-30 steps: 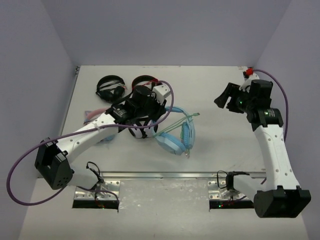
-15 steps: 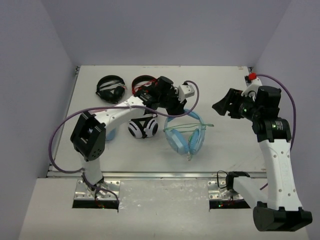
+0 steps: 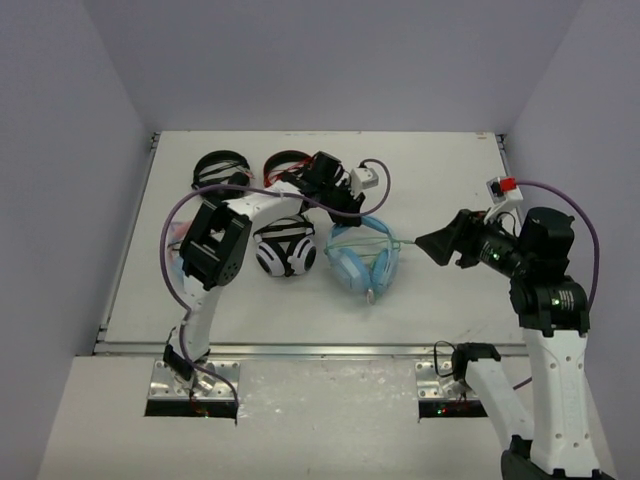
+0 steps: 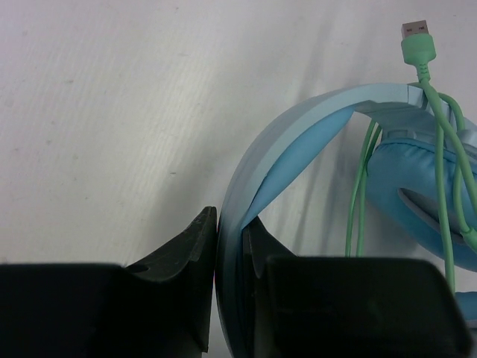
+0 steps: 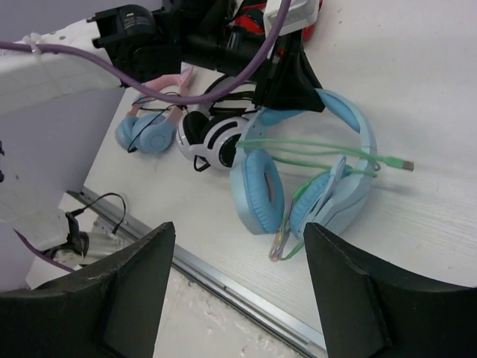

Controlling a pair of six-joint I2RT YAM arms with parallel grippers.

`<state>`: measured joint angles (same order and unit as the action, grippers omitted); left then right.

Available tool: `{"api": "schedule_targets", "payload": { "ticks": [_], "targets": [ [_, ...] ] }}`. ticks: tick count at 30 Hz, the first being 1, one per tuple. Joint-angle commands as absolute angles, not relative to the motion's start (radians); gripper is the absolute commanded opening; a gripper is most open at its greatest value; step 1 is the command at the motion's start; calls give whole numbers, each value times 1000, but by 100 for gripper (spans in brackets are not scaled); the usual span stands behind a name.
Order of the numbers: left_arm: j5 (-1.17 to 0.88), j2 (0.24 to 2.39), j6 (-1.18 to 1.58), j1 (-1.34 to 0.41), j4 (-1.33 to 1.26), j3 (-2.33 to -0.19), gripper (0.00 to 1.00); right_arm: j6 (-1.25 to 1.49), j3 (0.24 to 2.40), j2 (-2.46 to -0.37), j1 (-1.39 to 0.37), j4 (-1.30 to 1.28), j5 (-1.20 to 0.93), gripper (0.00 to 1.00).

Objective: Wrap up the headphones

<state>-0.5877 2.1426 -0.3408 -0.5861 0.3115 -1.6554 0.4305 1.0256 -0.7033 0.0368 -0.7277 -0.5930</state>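
The light-blue headphones lie mid-table with their pale green cable looped across the cups; they also show in the right wrist view. My left gripper is shut on the headband, its fingers pressed on either side of the band. The cable's plug points away past the band. My right gripper is open and empty, just right of the headphones near the plug end.
A white-and-black pair lies left of the blue pair. A pink-banded pair is further left. A black pair and a red-and-black pair lie at the back. The metal front rail borders the table.
My left gripper has come down, holding the headphones by the band. My right gripper has risen a little and moved toward the plug end of the cable.
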Motion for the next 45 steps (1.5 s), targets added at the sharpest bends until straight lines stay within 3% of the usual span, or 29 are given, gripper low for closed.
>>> {"api": "schedule_targets", "payload": {
  "ticks": [1, 10, 20, 24, 29, 37, 41, 42, 43, 45],
  "targets": [
    [-702, 2141, -296, -554, 212, -1723, 6, 442, 996, -700, 34, -683, -640, 71],
    [-758, 2256, -230, -508, 141, -1764, 10, 469, 894, -663, 34, -626, -689, 71],
    [-730, 2286, -212, -511, 112, -1756, 39, 482, 821, -632, 32, -595, -724, 72],
    [-681, 2250, -193, -520, 101, -1758, 40, 482, 785, -626, 32, -580, -730, 72],
    [-522, 2189, -172, -548, 126, -1798, 49, 469, 787, -624, 34, -586, -729, 72],
    [-443, 2139, -147, -560, 157, -1842, 51, 446, 813, -612, 34, -632, -704, 75],
    [-236, 2042, -52, -563, 120, -1815, 52, 440, 821, -614, 32, -640, -680, 77],
    [-177, 1976, -10, -563, 103, -1803, 58, 436, 827, -612, 34, -647, -663, 99],
    [-119, 1939, 35, -563, 98, -1767, 97, 428, 836, -609, 34, -658, -631, 99],
    [108, 1805, 124, -563, 141, -1732, 100, 388, 870, -595, 34, -709, -510, 99]
  ]
}}
